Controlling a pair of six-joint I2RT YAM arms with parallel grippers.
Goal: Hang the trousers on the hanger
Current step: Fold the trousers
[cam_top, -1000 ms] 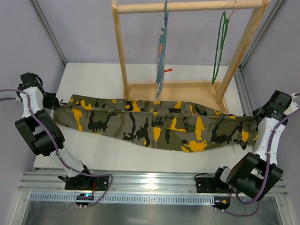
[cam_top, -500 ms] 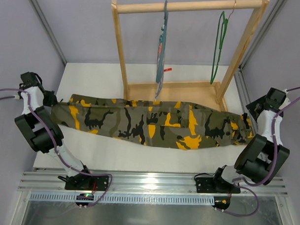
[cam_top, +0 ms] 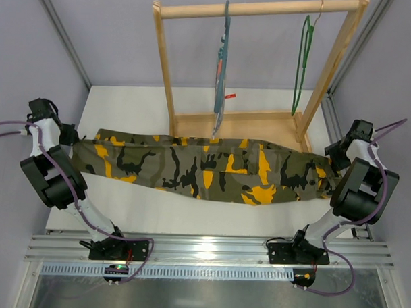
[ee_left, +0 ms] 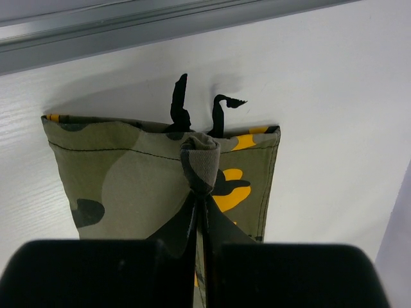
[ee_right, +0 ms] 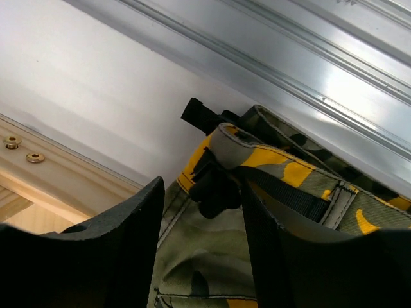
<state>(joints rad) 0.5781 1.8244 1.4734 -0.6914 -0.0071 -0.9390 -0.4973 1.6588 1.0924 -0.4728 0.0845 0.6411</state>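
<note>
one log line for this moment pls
left gripper: jaws shut on trousers cuff | right gripper: jaws open at waistband | trousers: flat on table | hanger: bare, on rack

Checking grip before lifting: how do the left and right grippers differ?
The left gripper is shut, pinching a fold of the trousers at the leg hem; the right gripper is open, fingers apart around the waistband, clamping nothing. The left is at the leg end, the right at the waist end. Both sit low beside the trousers.
</note>
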